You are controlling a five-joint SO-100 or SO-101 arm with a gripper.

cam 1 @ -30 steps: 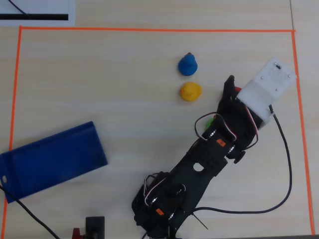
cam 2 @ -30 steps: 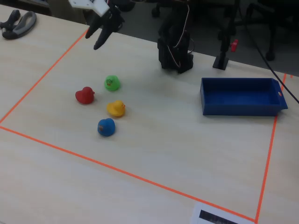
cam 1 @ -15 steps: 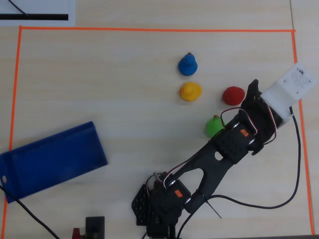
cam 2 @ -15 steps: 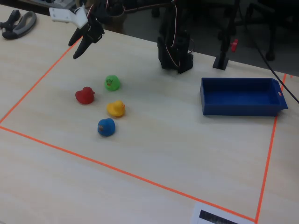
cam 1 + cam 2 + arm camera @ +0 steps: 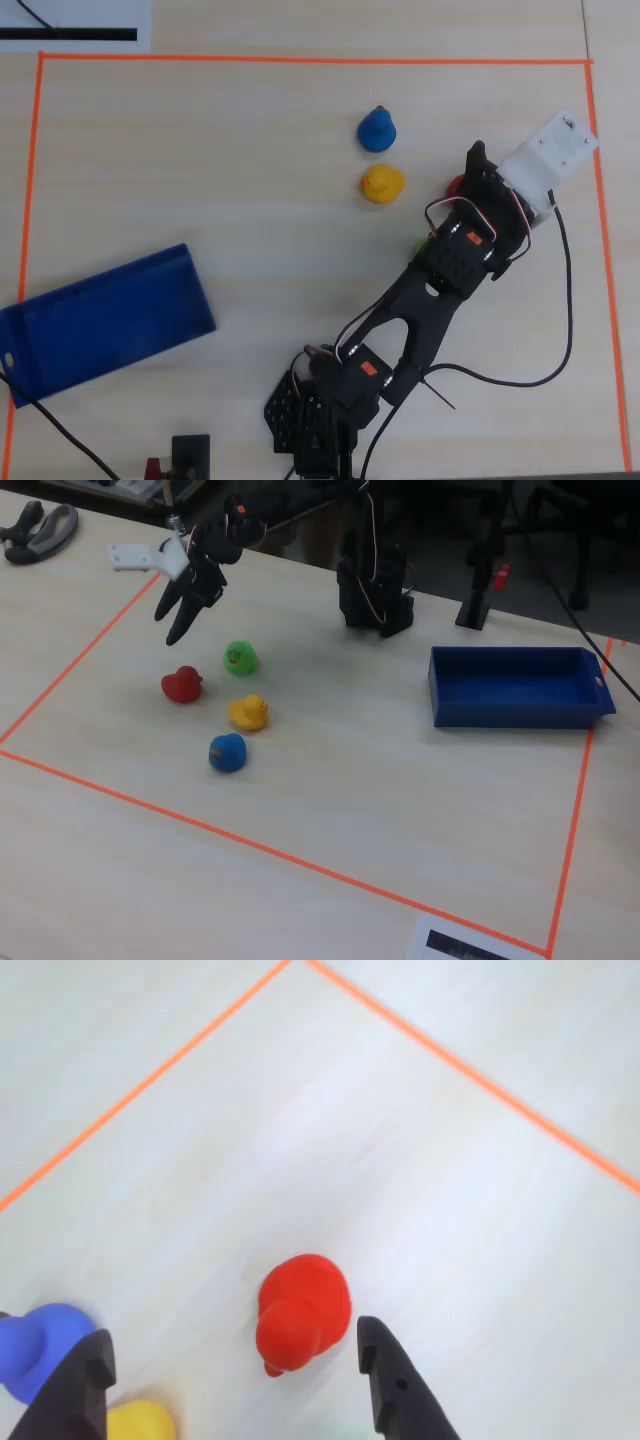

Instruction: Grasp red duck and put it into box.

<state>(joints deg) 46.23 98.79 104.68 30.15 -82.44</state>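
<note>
Red duck's setting: a pale wooden table (image 5: pixel 400 810) marked with an orange tape rectangle (image 5: pixel 250 845) held everything.
Box: the dark blue box (image 5: pixel 515 687) lay flat at about 3 o'clock in the fixed view, well apart from the ducks; in the overhead view (image 5: pixel 100 322) it sat at 8 o'clock.
Arm: the black arm (image 5: pixel 430 300) reached from its base at 6 o'clock in the overhead view toward 2 o'clock, covering most of the red duck there.
Gripper: the gripper (image 5: pixel 178 625) hung above the table with its jaws spread apart, nothing between them; in the wrist view (image 5: pixel 235 1385) the two dark fingers flanked the duck without touching it.
Red duck: the red duck (image 5: pixel 300 1312) stood on the table just past the fingertips; in the fixed view (image 5: pixel 181 684) it was at 9 o'clock of the group, below the gripper.
Green duck (image 5: pixel 239 658): near the red one, at its 2 o'clock in the fixed view.
Yellow duck (image 5: pixel 248 713): at 4 o'clock of the red.
Blue duck (image 5: pixel 227 752): nearest the viewer.
</note>
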